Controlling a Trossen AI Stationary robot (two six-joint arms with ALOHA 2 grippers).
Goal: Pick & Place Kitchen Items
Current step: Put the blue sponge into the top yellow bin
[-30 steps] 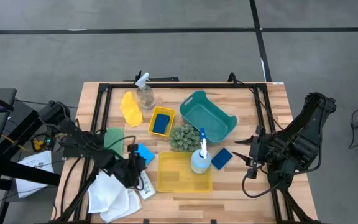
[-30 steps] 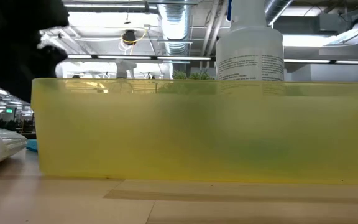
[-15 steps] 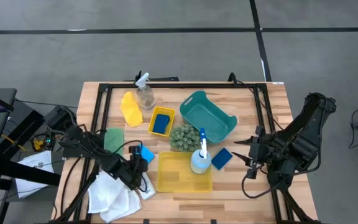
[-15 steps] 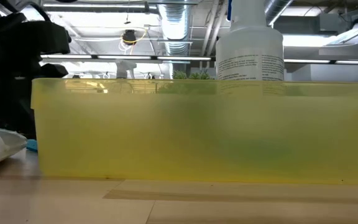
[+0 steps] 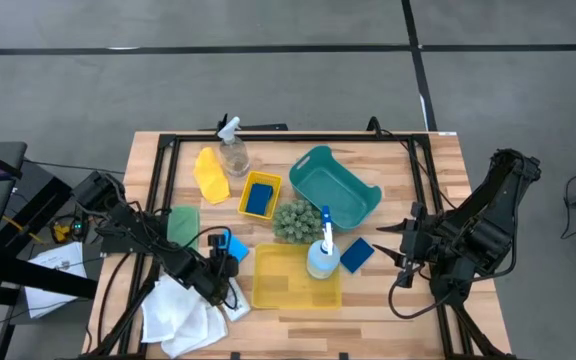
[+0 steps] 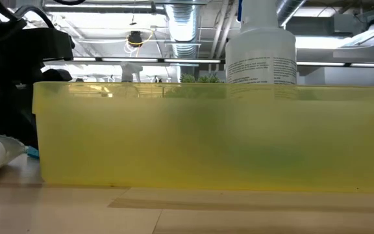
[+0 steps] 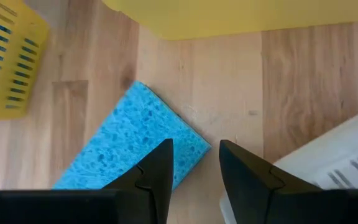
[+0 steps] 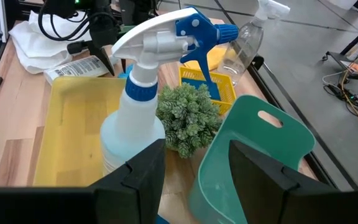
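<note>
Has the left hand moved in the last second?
Yes. The left hand moved down toward the table top.

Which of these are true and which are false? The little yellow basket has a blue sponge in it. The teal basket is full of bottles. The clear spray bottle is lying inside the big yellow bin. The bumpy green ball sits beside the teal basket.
1. True: the little yellow basket holds a blue sponge.
2. False: the teal basket looks empty.
3. False: the clear spray bottle stands outside the big yellow bin, by the table's far edge.
4. True: the bumpy green ball sits beside it.
</note>
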